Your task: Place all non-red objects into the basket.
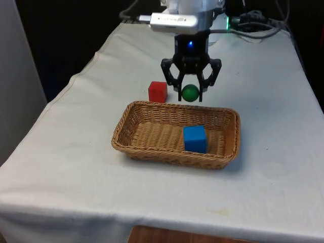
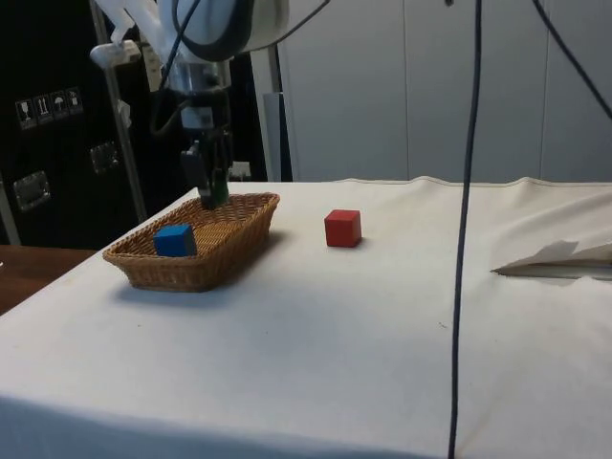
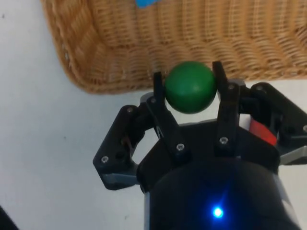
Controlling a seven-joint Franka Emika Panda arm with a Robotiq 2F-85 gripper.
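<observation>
i have the green ball (image 1: pixel 190 93) pinched between my two fingers, and my gripper (image 1: pixel 191 94) hangs over the wicker basket (image 1: pixel 152 109), just inside its far rim, well above the cloth. in the wrist view the ball (image 3: pixel 190 86) sits snug between the finger pads (image 3: pixel 160 93), with the basket's woven wall (image 3: pixel 91 72) below it. the side view puts my gripper (image 2: pixel 211 189) over the basket, above the rim.

the blue cube (image 1: pixel 194 138) already lies inside the basket, toward the front view's right. the red cube (image 1: pixel 157 91) sits on the white tablecloth (image 1: pixel 66 152) just beside the ball, on the front view's left, and by the task it belongs there.

so i judge this to be the carry step for the last non-red object. the next move calls for a short travel forward over the basket's open floor, clear of the blue cube, then a low release, since a ball dropped from height is likely to bounce or roll.
</observation>
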